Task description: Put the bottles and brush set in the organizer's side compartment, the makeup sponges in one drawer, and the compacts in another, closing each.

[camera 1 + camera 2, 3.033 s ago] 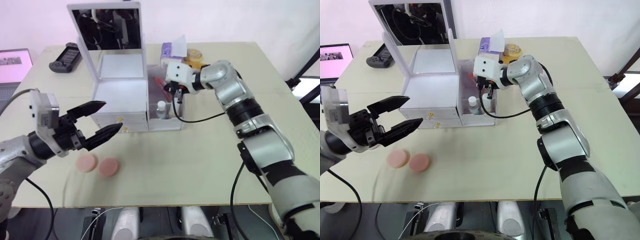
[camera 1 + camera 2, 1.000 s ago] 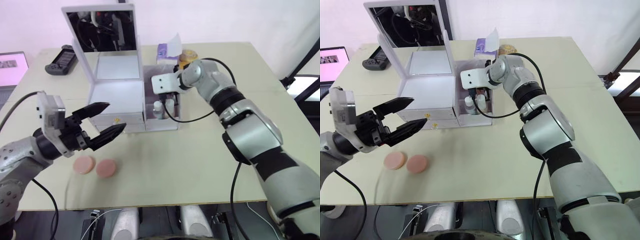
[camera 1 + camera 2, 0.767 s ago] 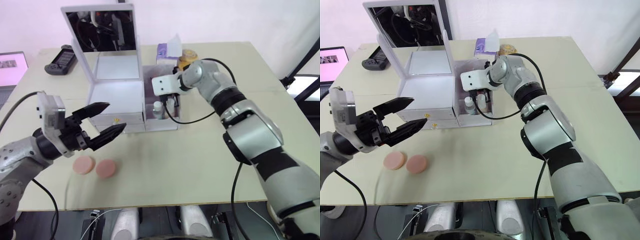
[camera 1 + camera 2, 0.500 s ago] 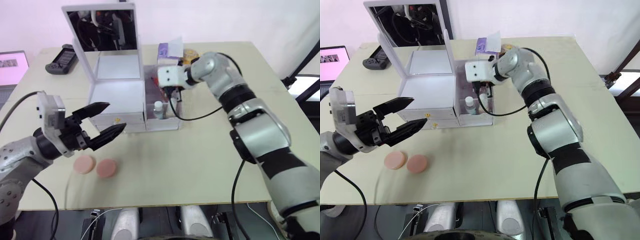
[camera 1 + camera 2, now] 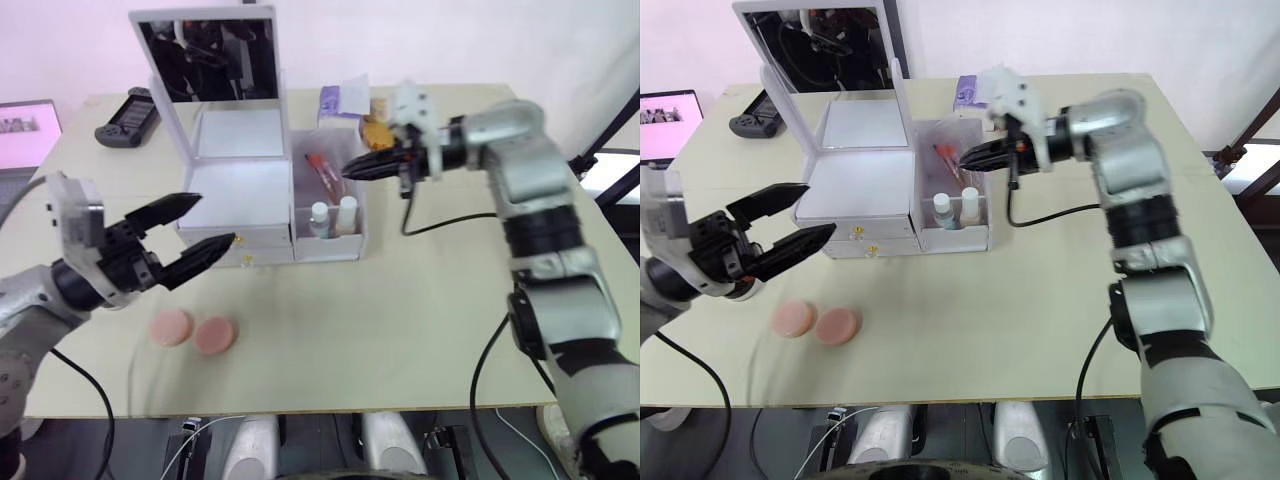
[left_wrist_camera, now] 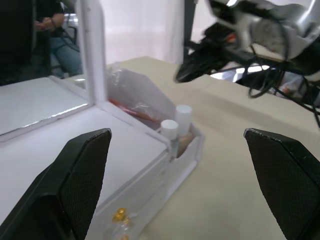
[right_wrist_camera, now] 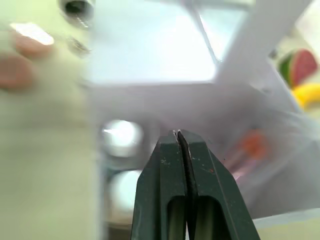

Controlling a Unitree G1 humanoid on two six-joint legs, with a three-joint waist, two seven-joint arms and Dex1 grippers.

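The white organizer (image 5: 240, 185) stands mid-table with its mirror lid (image 5: 205, 55) up. Its side compartment (image 5: 332, 240) holds two white-capped bottles (image 5: 318, 213) (image 5: 346, 208) and the bagged brush set (image 5: 322, 170). Both drawers (image 5: 235, 250) look pushed in. Two pink makeup sponges (image 5: 172, 326) (image 5: 214, 335) lie on the table near the front left. My left gripper (image 5: 215, 222) hangs open above them, in front of the drawers. My right gripper (image 5: 348, 172) is shut on nothing, its tip just above the compartment's right wall. The compacts are out of view.
A black game controller (image 5: 130, 115) and a laptop (image 5: 25, 130) lie at the far left. Behind the organizer are a purple tissue pack (image 5: 345, 98) and a yellow item (image 5: 378, 130). A black cable (image 5: 440, 222) hangs from my right wrist over the table.
My right gripper has come up out of the side compartment and swung to the right; two bottles now stand there. My left arm has shifted slightly left. The head camera has barely moved.
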